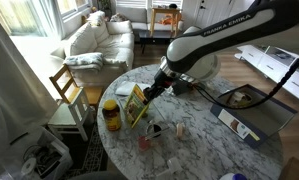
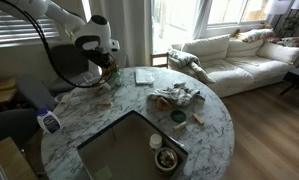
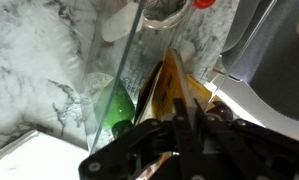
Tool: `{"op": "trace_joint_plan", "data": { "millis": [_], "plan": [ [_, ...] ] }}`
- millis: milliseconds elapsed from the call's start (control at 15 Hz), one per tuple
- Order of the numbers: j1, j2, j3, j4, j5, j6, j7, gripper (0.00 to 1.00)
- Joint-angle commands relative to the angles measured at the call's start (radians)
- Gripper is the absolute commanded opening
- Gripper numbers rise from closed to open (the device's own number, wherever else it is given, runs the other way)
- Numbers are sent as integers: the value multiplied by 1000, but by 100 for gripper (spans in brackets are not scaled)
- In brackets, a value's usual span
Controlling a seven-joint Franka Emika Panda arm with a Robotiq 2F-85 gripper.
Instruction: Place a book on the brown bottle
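My gripper is shut on the book, a thin yellow-edged book with a green and reddish cover. I hold it on edge, tilted, just above the marble table. The brown bottle stands upright on the table right beside the book, on the side away from my arm, and the book's lower edge is close to it. In the wrist view the book runs edge-on between my fingers. In the exterior view from the opposite side, my gripper and the book are at the table's far edge, and the bottle is not clearly visible.
Small cups and a flat box lie near the book. A smaller flat item, a pile of clutter, a dark tray and a bowl occupy the table. A wooden chair stands at its edge.
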Motion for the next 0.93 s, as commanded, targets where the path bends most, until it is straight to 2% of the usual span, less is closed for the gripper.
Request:
{"op": "trace_joint_plan", "data": {
  "millis": [0, 267, 533, 867],
  "plan": [
    [-42, -63, 40, -11, 28, -35, 26, 2],
    [-66, -136, 44, -24, 108, -76, 29, 2],
    [-82, -215, 28, -40, 252, -128, 7, 2],
    [-77, -269, 24, -47, 639, -189, -177, 2]
  ]
}}
